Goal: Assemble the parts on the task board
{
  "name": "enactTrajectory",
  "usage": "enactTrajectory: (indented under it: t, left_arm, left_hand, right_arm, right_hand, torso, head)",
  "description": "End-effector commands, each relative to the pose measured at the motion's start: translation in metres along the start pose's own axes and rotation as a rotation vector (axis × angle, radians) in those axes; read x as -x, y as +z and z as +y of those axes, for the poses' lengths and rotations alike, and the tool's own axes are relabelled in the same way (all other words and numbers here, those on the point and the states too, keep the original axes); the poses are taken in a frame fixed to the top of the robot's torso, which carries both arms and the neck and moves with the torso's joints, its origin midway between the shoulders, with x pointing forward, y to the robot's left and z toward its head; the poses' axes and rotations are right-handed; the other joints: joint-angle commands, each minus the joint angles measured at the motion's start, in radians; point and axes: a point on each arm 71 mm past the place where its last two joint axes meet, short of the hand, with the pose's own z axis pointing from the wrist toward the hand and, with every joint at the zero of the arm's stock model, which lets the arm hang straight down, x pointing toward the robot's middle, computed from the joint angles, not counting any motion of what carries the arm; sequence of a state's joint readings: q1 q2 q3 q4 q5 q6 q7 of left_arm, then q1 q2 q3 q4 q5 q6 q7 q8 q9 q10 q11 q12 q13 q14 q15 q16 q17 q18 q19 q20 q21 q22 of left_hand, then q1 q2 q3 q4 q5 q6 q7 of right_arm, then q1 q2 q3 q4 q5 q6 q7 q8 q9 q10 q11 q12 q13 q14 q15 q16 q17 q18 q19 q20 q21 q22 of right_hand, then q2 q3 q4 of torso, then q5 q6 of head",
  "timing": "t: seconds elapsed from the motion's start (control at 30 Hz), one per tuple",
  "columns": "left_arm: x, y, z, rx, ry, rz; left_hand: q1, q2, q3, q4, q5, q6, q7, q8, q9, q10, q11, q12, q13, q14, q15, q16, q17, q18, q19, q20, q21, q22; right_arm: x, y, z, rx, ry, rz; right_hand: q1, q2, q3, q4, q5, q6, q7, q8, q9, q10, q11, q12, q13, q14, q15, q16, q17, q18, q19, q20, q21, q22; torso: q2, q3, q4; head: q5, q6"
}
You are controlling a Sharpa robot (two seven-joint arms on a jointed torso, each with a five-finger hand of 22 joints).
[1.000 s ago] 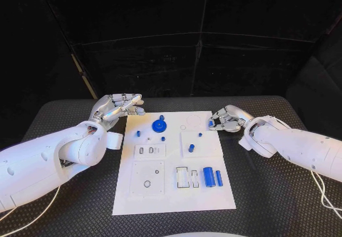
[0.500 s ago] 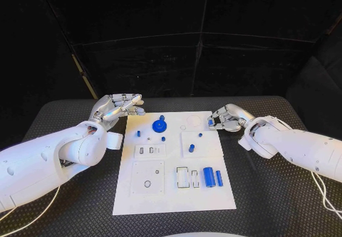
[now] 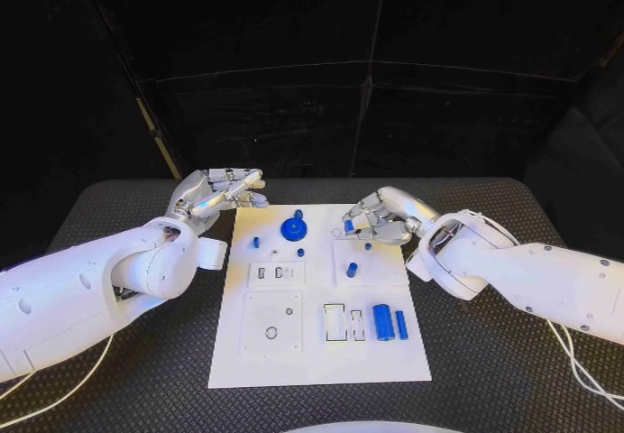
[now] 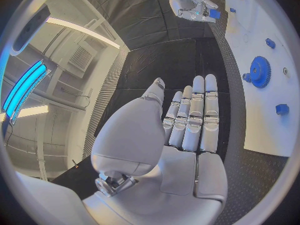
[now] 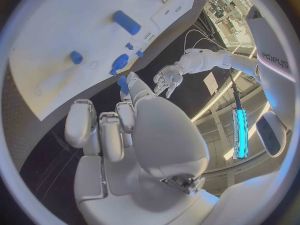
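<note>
The white task board [image 3: 312, 361] lies in the middle of the black table. On it are a blue gear [image 3: 295, 230], small blue pegs [image 3: 351, 269] and a thick blue cylinder [image 3: 381, 322] beside a thinner one [image 3: 400, 325]. My right hand [image 3: 377, 216] hovers over the board's far right corner and pinches a small blue part [image 5: 123, 84] at its fingertips; the part [image 4: 214, 14] also shows in the left wrist view. My left hand [image 3: 215, 194] stands just off the board's far left corner, fingers straight and together, holding nothing. The gear [image 4: 258, 72] lies close to it.
White inset plates with slots and holes [image 3: 273, 327] cover the board's near left. Black textured table [image 3: 494, 361] surrounds the board, with free room on both sides and at the front. A dark curtain closes the back.
My right hand has moved left, from beside the board's right edge to over its far right corner, still pinching the small blue part. The left hand has stayed put.
</note>
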State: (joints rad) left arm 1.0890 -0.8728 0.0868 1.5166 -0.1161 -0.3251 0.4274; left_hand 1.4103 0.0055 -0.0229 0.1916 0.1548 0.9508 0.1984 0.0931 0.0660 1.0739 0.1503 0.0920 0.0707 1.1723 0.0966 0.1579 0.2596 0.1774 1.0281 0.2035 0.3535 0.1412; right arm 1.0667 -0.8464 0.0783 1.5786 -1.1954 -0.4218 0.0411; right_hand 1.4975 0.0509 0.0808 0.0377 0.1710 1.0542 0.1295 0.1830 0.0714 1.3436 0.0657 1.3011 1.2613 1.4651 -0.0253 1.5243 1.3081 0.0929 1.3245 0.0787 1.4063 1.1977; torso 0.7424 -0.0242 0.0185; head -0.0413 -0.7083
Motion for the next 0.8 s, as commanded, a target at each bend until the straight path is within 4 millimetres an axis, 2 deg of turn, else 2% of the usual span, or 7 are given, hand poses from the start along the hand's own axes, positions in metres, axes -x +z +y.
enactTrajectory:
  t: [0.03,0.13,0.27,0.4,0.57,0.8]
  left_arm:
    - [-0.001,0.000,-0.002,-0.007,-0.003,0.010]
    - [-0.001,0.001,-0.002,-0.007,-0.002,0.010]
    - [-0.002,0.001,-0.001,-0.007,-0.003,0.010]
    - [-0.003,0.002,-0.001,-0.007,-0.004,0.012]
    - [-0.003,0.003,0.000,-0.006,-0.004,0.011]
    - [-0.005,0.004,0.000,-0.006,-0.007,0.016]
  left_hand:
    - [0.002,0.005,-0.002,-0.005,-0.003,0.005,0.003,-0.006,0.000,-0.009,0.001,-0.006,-0.002,-0.003,0.002,-0.005,0.001,0.004,0.000,0.000,-0.004,-0.001]
    - [0.002,0.005,-0.002,-0.005,-0.003,0.005,0.003,-0.006,0.000,-0.009,0.001,-0.006,-0.002,-0.003,0.002,-0.005,0.001,0.004,0.000,0.000,-0.004,-0.001]
    - [0.002,0.005,-0.002,-0.005,-0.003,0.005,0.003,-0.006,0.000,-0.009,0.001,-0.006,-0.002,-0.003,0.002,-0.005,0.001,0.004,0.000,0.000,-0.004,-0.001]
    - [0.002,0.007,-0.002,-0.005,-0.003,0.005,0.004,-0.007,0.000,-0.010,0.002,-0.007,-0.002,-0.002,0.002,-0.007,0.002,0.004,0.000,0.000,-0.005,-0.002]
    - [0.002,0.007,-0.002,-0.005,-0.003,0.006,0.004,-0.007,0.000,-0.010,0.002,-0.008,-0.002,-0.002,0.002,-0.007,0.002,0.004,0.000,0.000,-0.005,-0.002]
    - [0.002,0.007,-0.002,-0.005,-0.004,0.006,0.004,-0.007,0.000,-0.011,0.002,-0.009,-0.002,-0.002,0.002,-0.008,0.002,0.004,0.000,0.000,-0.005,-0.002]
  right_arm:
    - [-0.013,0.009,0.017,-0.003,-0.075,0.027]
    - [-0.025,0.017,0.032,0.023,-0.095,0.059]
    - [-0.042,0.030,0.047,0.044,-0.125,0.095]
    - [-0.054,0.040,0.057,0.048,-0.150,0.118]
    - [-0.065,0.049,0.065,0.043,-0.173,0.143]
    - [-0.080,0.053,0.070,0.052,-0.205,0.188]
  right_hand:
    - [-0.005,0.007,0.008,0.002,-0.004,0.024,-0.016,0.006,0.006,0.029,-0.034,0.000,-0.003,0.088,-0.010,0.006,0.177,-0.015,0.010,0.000,0.004,0.001]
    - [-0.006,0.006,0.010,0.001,-0.006,0.024,-0.016,0.006,0.006,0.028,-0.034,-0.003,-0.005,0.087,-0.010,0.005,0.174,-0.015,0.009,-0.001,0.004,0.000]
    - [-0.007,0.005,0.010,0.001,-0.006,0.024,-0.016,0.006,0.006,0.026,-0.034,-0.005,-0.008,0.087,-0.010,0.004,0.173,-0.015,0.009,-0.001,0.003,-0.001]
    - [-0.009,0.004,0.011,0.001,-0.007,0.024,-0.016,0.006,0.006,0.023,-0.034,-0.009,-0.013,0.086,-0.010,0.003,0.170,-0.015,0.008,-0.001,0.003,-0.002]
    - [-0.015,0.001,0.012,0.003,-0.008,0.024,-0.016,0.005,0.005,0.022,-0.034,-0.012,-0.015,0.086,-0.010,0.002,0.168,-0.014,0.006,-0.001,0.002,-0.004]
    - [-0.026,-0.005,0.014,0.005,-0.009,0.023,-0.016,0.003,0.005,0.020,-0.034,-0.017,-0.019,0.085,-0.010,0.000,0.164,-0.013,0.002,-0.001,-0.001,-0.010]
  torso:
    - [-0.004,-0.0042,0.0041]
    - [-0.005,-0.0059,0.0059]
    - [-0.006,-0.0070,0.0062]
    - [-0.005,-0.0059,0.0076]
    - [-0.005,-0.0058,0.0068]
    - [-0.003,-0.0039,0.0093]
  head:
    - [0.007,-0.006]
    - [0.011,-0.014]
    - [0.016,-0.016]
    - [0.014,-0.018]
    - [0.022,-0.024]
    - [0.021,-0.025]
